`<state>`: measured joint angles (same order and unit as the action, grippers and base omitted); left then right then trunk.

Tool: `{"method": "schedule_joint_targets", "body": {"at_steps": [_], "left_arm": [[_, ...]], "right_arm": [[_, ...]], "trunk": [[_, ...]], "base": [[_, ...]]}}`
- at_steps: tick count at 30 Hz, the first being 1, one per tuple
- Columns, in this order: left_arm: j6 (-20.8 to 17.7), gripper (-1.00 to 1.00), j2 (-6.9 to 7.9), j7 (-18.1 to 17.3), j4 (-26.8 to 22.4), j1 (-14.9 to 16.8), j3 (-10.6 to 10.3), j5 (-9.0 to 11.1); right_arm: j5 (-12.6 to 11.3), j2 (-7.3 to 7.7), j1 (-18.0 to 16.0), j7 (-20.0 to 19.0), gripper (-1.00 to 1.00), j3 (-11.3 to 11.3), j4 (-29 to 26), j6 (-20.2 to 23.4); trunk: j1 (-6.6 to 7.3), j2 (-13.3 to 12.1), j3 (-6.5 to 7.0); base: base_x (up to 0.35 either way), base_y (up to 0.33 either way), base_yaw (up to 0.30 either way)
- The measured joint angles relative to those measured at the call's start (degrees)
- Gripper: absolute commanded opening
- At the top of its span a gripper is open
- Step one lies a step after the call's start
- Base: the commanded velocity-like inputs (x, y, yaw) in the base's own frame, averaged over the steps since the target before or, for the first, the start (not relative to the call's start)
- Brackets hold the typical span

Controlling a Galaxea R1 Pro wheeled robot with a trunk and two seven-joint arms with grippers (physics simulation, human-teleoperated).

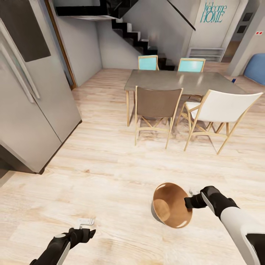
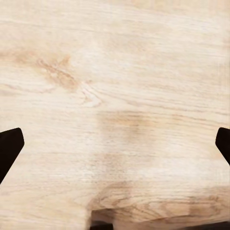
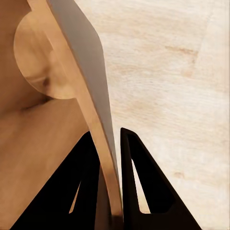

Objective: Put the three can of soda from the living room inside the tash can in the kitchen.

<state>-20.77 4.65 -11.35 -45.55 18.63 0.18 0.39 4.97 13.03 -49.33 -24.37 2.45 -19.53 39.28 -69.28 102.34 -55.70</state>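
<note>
Currently the right gripper (image 1: 189, 202) is holding the one tash can (image 1: 172, 205) by its rim, lifted above the wooden floor (image 1: 110, 173) and tilted so its brown inside is facing the head camera. In the right wrist view the two dark fingers (image 3: 139, 187) are sitting narrow, one on each side of the bin's thin wall (image 3: 91, 96), with the round wooden bottom (image 3: 40, 62) showing on the inner side and the grey outer skin on the other. The bin's interior is looking empty from the head view.

Lower down, the left gripper (image 1: 85, 232) is hanging near the floor, just beside a small pale flat object (image 1: 85, 221) whose nature I cannot tell. Its wrist view is giving what the head view is not: the two fingertips (image 2: 9, 146) are standing far apart at the edges of the picture, jaws wide, with bare floorboards between them.

Beyond, one grey dining table (image 1: 184, 81) is standing with four chairs around it: two turquoise (image 1: 148, 62), one brown (image 1: 157, 105), one white (image 1: 221, 108). One steel refrigerator (image 1: 29, 92) is rising at the left, and one dark staircase (image 1: 136, 35) is climbing behind.
</note>
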Motion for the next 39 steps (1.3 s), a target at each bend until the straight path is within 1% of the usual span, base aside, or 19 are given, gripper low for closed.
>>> {"method": "schedule_joint_targets", "body": {"at_steps": [1,2,5,6,8,11,13,15,20,22,23,26,28,30,34,36,38,39], "left_arm": [[0.0,1.00,0.00,0.0,0.0,0.0,0.0,0.0],[0.0,1.00,0.00,0.0,0.1,0.0,0.0,0.0],[0.1,1.00,0.01,0.0,0.2,0.0,0.0,0.0],[0.1,1.00,-0.01,0.0,0.2,0.0,0.0,0.0],[0.2,1.00,-0.04,0.0,0.3,-0.1,0.0,0.0],[0.5,1.00,-0.07,0.3,0.3,-0.1,0.0,0.0],[0.6,1.00,-0.03,0.3,0.3,-0.1,0.1,0.0],[0.6,1.00,-0.01,0.3,0.3,-0.1,0.1,0.0],[0.6,1.00,0.00,0.3,0.2,-0.1,0.1,0.0],[0.7,1.00,0.01,0.3,0.3,-0.1,0.1,0.0],[0.7,1.00,0.01,0.3,0.3,-0.1,0.1,0.0],[0.7,1.00,0.01,0.3,0.3,-0.1,0.1,0.0],[0.8,1.00,0.01,0.3,0.2,-0.1,0.1,0.0],[0.7,1.00,0.01,0.2,0.2,-0.2,0.2,0.0],[0.8,1.00,0.01,0.2,-0.1,-0.2,0.1,0.1],[1.1,1.00,0.01,0.2,-0.3,-0.2,0.1,0.1],[2.2,1.00,0.01,0.2,-0.5,-0.3,0.1,0.1],[3.5,1.00,0.01,0.2,-0.4,-0.3,0.1,0.1]], "right_arm": [[-0.4,0.05,0.5,0.1,-1.00,-0.1,0.0,-0.6],[-0.9,0.12,1.7,0.2,-1.00,-0.4,-0.1,-2.4],[-0.3,0.22,3.7,0.3,-1.00,-0.1,0.0,-6.5],[-0.5,0.23,4.0,0.3,-1.00,-0.1,0.1,-7.3],[-1.1,0.24,4.3,0.1,-1.00,-0.4,0.0,-7.8],[-0.9,0.25,4.6,0.0,-1.00,-0.3,0.0,-9.0],[-1.1,0.33,4.7,0.2,-1.00,-0.8,-0.1,-10.3],[-1.5,0.47,4.7,0.0,-1.00,-0.8,-0.1,-10.9],[-1.4,0.67,4.7,-0.2,-1.00,-0.9,-0.1,-11.5],[-1.6,1.13,4.7,-0.3,-1.00,-1.0,-0.1,-11.5],[-1.1,1.32,4.7,-0.2,-1.00,-1.1,-0.1,-11.7],[-1.4,1.73,4.7,-0.5,-1.00,-0.9,-0.1,-11.6],[-1.6,1.95,4.7,-1.3,-1.00,-0.8,-0.1,-11.5],[-1.2,2.09,4.7,-2.3,-1.00,-0.7,-0.1,-11.5],[-1.1,2.21,4.7,-2.7,-1.00,-0.8,0.0,-11.4],[-1.1,2.24,4.7,-2.7,-1.00,-0.8,-0.1,-11.4],[-1.1,2.23,4.7,-2.7,-1.00,-0.8,-0.1,-11.5],[-1.1,2.18,4.7,-2.7,-1.00,-0.8,-0.1,-11.5]], "trunk": [[0.22,-0.4,0.18],[0.44,-0.8,0.36],[1.10,-2.0,0.90],[1.32,-2.4,1.08],[1.76,-3.2,1.44],[2.42,-4.4,1.98],[2.86,-5.2,2.34],[3.30,-6.0,2.70],[4.39,-8.0,3.60],[4.83,-8.8,3.95],[5.05,-9.2,4.14],[5.71,-10.4,4.67],[6.15,-11.2,5.03],[6.59,-12.0,5.39],[7.47,-13.6,6.11],[7.47,-13.7,6.11],[7.47,-13.7,6.11],[7.47,-13.7,6.11]], "base": [[0.000,0.000,0.000],[0.000,0.000,0.000],[0.000,0.000,0.000],[0.000,0.000,0.000],[0.000,0.000,0.000],[0.000,0.000,0.000],[0.000,0.000,0.000],[0.000,0.000,0.000],[0.000,0.000,0.000],[0.000,0.000,0.000],[0.000,0.000,0.000],[0.000,0.000,0.000],[0.000,0.000,0.000],[0.000,0.000,0.000],[0.000,0.000,0.000],[0.000,0.000,0.000],[0.000,0.000,0.000],[0.000,-0.042,0.000]]}}
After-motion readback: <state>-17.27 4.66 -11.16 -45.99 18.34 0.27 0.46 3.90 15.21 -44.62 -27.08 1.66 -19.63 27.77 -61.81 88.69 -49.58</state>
